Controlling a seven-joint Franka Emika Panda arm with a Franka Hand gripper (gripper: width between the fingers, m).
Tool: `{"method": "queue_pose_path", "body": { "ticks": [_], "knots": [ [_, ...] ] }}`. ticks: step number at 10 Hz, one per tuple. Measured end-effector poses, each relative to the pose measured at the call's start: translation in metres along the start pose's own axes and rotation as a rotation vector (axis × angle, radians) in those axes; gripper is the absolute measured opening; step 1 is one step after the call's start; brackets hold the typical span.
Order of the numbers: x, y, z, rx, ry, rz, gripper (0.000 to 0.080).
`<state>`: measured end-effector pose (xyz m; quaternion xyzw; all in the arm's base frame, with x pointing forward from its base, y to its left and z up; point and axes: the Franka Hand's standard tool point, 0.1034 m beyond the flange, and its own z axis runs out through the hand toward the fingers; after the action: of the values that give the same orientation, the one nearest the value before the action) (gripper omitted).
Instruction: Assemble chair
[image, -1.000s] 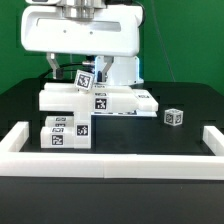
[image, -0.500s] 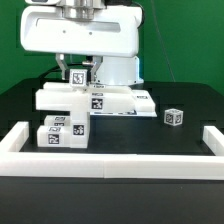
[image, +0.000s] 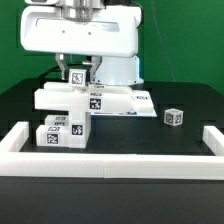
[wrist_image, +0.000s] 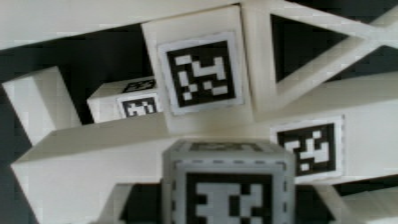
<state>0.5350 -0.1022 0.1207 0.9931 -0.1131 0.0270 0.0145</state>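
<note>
Black table (image: 196, 100) | claw (image: 77, 71) clamped on upright tagged chair part (image: 77, 78) | tagged cube (image: 174, 117) well apart, exterior view's right

A black table (image: 125, 135) is fenced by a long white border rail (image: 120, 161) along its near edge (short returns turn back at both ends), with a green backdrop (image: 185, 40) behind.

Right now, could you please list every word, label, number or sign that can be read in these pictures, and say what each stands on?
No readable words, brands or numbers appear in either view.
The only signs are black-and-white square pattern tags, which are not text: on the upright part in the hand, on the stacked chair parts, and on the small loose cube.
</note>
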Motion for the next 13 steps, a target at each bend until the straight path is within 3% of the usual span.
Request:
{"method": "queue_pose_path", "body": {
  "ticks": [5,9,13],
  "knots": [
    [-0.001,0.001,0.001,0.002,-0.007,0.299,0.0289],
    [0.000,0.015,-0.002,0.052,-0.051,0.615,0.0290],
    [0.000,0.018,0.002,0.039,-0.047,0.871,0.0290]
  ]
}}
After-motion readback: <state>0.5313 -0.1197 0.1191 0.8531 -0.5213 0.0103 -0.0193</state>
